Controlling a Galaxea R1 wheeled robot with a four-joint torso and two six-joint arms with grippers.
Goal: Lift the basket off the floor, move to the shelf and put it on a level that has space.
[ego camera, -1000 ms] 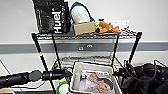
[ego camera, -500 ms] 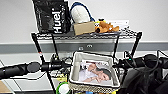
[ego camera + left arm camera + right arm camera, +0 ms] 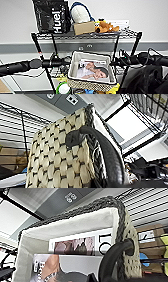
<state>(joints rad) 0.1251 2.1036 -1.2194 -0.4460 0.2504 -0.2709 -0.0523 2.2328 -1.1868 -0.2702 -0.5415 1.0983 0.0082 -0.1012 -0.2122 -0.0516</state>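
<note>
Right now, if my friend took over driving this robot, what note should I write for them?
Left arm reaches to the basket from one side and the right arm from the other; I cannot tell how the fingers stand.
The basket is off the floor, tilted, in front of the black wire shelf, just below the crowded top level.
Done: lifting it and bringing it to the shelf.
Left: setting it down flat on a level with room, then letting go.

shelf | top tier: black bag, cardboard box, plush toy
</note>
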